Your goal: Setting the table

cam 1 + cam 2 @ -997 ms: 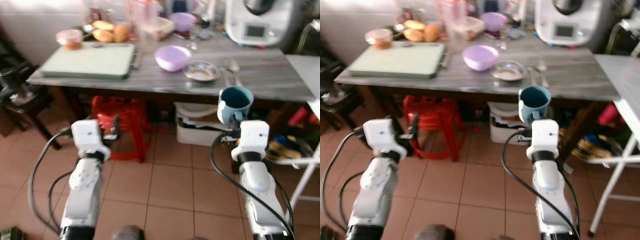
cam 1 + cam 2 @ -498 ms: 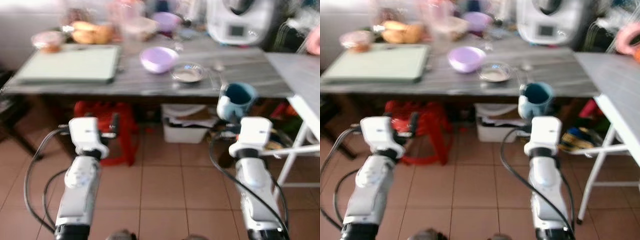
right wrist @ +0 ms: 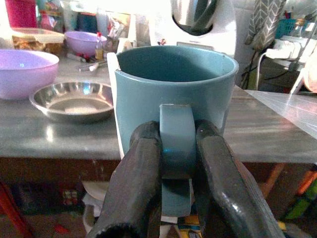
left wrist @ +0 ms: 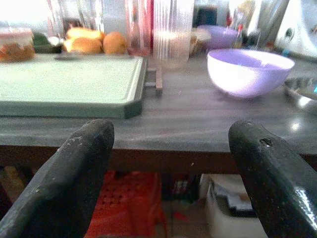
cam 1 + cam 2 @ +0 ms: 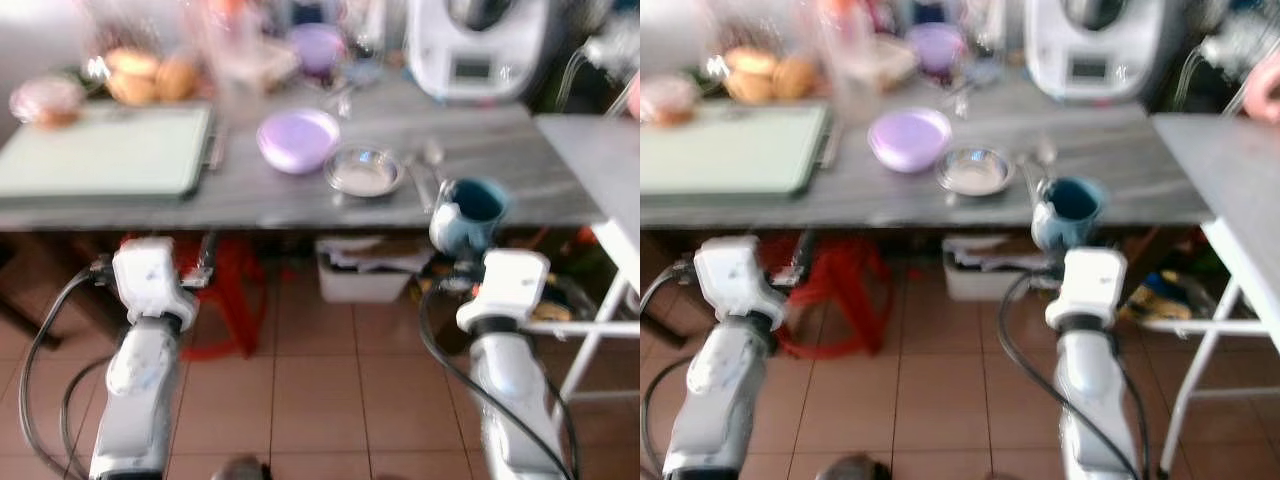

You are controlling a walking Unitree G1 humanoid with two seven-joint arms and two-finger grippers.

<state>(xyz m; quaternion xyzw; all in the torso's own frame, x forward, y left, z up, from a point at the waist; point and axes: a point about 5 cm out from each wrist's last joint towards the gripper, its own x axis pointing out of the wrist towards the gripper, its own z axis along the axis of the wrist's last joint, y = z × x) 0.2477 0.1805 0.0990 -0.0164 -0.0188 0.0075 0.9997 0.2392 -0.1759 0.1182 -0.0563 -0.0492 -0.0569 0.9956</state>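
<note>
Head views are blurred. A long grey wood-grain table (image 5: 480, 150) spans the scene. On its left end lies a pale green rectangular cutting board (image 5: 100, 152), with brown bread rolls (image 5: 140, 72) behind it. Toward the centre stand a ribbed clear plastic tumbler (image 4: 171, 27), then a lilac plastic bowl (image 5: 298, 138), then a shallow round steel dish (image 5: 364, 170) just beside the bowl. A white kitchen appliance with a small display (image 5: 478, 45) stands at the back right. Under the table are a red plastic stool (image 5: 225, 290) and a white storage box (image 5: 375, 270), both on a brown tiled floor (image 5: 320, 400).

The left gripper (image 4: 168, 163) is in front of the table's front edge, a little above the table top, fingers spread wide apart and holding nothing.

The right gripper (image 3: 177, 163) is clenched on the handle of a teal ceramic mug (image 3: 173, 99), one finger on each side. The mug is upright, opening upward, carried in the air in front of the table edge, right of the steel dish. A second grey tabletop on white metal legs (image 5: 600, 170) adjoins at far right.
</note>
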